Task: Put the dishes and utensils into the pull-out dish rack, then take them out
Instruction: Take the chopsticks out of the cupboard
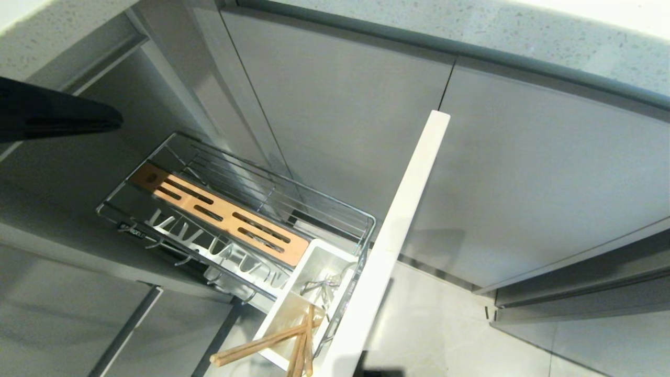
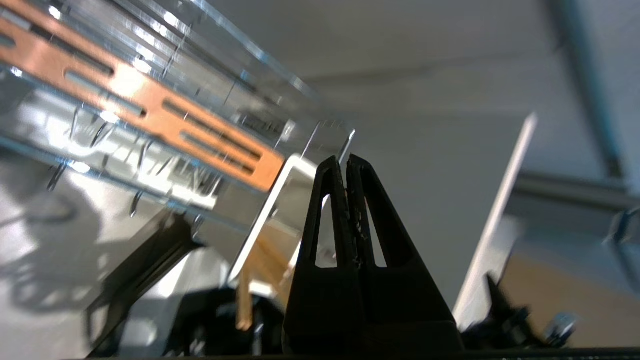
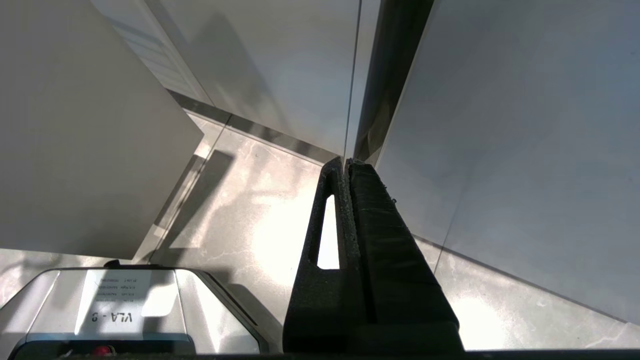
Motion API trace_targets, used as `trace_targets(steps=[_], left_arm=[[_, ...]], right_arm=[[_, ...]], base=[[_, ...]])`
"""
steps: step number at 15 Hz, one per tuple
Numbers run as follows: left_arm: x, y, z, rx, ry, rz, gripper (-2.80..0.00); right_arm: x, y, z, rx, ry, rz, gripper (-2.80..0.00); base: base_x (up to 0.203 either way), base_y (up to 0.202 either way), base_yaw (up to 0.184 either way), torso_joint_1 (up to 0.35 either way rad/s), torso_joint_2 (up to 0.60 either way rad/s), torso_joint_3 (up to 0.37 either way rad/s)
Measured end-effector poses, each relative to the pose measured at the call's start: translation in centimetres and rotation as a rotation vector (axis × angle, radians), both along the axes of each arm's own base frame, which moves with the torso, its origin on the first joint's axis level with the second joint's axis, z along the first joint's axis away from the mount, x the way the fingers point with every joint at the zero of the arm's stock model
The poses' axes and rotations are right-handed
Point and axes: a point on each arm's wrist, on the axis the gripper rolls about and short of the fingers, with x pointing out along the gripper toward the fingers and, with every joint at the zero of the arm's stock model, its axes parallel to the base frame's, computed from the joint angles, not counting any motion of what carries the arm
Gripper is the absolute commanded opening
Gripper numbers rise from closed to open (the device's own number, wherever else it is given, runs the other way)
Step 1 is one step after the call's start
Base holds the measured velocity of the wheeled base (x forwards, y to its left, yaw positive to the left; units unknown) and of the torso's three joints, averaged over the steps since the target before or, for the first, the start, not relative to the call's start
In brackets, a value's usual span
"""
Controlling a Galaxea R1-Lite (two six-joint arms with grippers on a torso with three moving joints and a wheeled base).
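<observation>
Now, left gripper [image 2: 346,159]: fingers pressed together, empty, held above the pull-out dish rack [image 1: 335,201].
right gripper [image 3: 346,161]: fingers together, pointed sideways.
rack edges: chopsticks [image 1: 261,343] seen overhanging utensil tub [image 1: 285,314].

Open rack [image 1: 230,209]; front panel [image 1: 398,230] alongside

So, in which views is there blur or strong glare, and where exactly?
Head view: sharp; the pull-out dish rack shows only mild reflections on its chrome wires. Left wrist view: motion blur smears the rack, with bright glare spots on its wires, while the shut left gripper stays sharp. Right wrist view: a strong glare patch on the floor beside the right gripper.
</observation>
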Motion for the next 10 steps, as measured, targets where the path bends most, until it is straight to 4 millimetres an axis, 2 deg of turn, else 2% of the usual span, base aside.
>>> trace_targets(steps=[3,7,10], left_arm=[[0.2,-0.3,-1.8,0.124,0.141,-0.031,-2.80],[0.3,-0.9,-4.0,0.309,0.338,-0.163,-2.80],[1.1,-1.9,-5.4,0.399,0.428,-0.216,-2.80]], right_arm=[[0.0,0.0,0.0,0.000,0.000,0.000,-2.80],[0.0,0.0,0.0,0.000,0.000,0.000,-2.80],[0.0,0.0,0.0,0.000,0.000,0.000,-2.80]], base=[[0.000,0.000,0.000,0.000,0.00,0.000],[0.000,0.000,0.000,0.000,0.00,0.000],[0.000,0.000,0.000,0.000,0.00,0.000]])
